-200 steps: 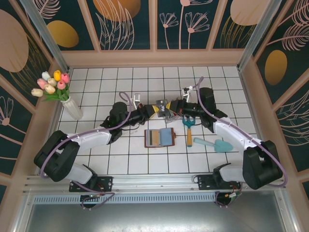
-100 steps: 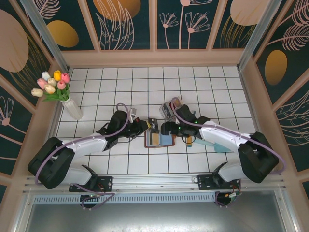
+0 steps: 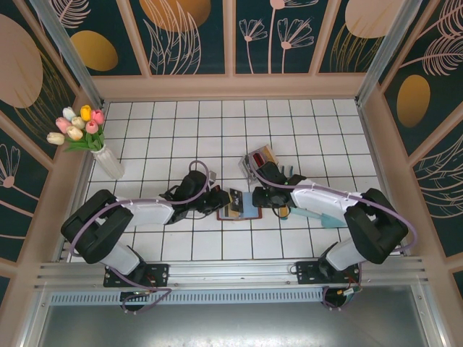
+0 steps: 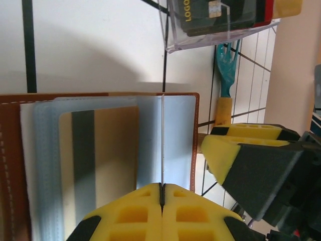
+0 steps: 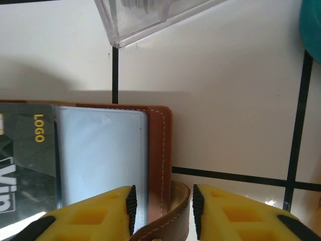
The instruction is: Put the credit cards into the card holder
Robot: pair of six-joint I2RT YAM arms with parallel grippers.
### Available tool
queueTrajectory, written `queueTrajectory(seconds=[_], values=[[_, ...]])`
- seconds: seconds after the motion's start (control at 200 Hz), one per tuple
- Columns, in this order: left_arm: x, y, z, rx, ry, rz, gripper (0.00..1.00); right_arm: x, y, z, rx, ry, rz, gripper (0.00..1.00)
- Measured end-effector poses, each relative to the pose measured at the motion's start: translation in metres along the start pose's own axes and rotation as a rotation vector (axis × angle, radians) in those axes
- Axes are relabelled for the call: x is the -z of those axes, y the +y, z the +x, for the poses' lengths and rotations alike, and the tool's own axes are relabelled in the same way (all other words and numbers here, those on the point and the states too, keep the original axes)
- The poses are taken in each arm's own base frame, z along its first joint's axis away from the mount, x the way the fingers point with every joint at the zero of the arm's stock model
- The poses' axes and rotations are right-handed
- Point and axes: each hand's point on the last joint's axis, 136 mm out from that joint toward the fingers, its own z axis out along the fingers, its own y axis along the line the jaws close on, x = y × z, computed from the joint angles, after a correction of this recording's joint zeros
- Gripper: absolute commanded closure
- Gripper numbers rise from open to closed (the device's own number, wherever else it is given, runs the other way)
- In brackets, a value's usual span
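The brown card holder [image 3: 246,211] lies open on the tiles between both arms. A tan credit card [image 4: 115,145] with a dark stripe sits in its left pocket. A grey card marked LOGO [image 5: 25,145] is held above it. My left gripper [image 3: 223,203] [image 4: 162,187] is shut on this thin card [image 4: 163,140], seen edge-on above the holder's blue sleeve. My right gripper [image 3: 255,196] [image 5: 163,201] has its jaws drawn in around the card holder's right edge [image 5: 159,140] and curled clasp tab. More cards stand in the clear box [image 3: 259,160].
The clear box [image 4: 220,30] stands just behind the holder. A teal garden fork [image 4: 225,65] with a wooden handle and a teal trowel [image 3: 329,215] lie to the right. A vase of tulips [image 3: 108,163] stands far left. Raised walls ring the tiled floor.
My right arm swung from the back down to the holder's right edge, its jaws widening then narrowing there. My left gripper came forward and lower with its card, over the holder.
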Motion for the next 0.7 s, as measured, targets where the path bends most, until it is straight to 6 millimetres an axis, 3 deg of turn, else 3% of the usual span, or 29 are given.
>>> queueTrajectory(seconds=[0.25, 0.701], values=[[-0.007, 0.012, 0.003, 0.011, 0.012, -0.030, 1.00, -0.010, -0.005, 0.000, 0.007, 0.011, 0.015, 0.88], [-0.002, 0.012, -0.002, -0.030, -0.018, -0.074, 1.00, -0.017, -0.008, 0.002, -0.004, 0.013, 0.010, 0.89]])
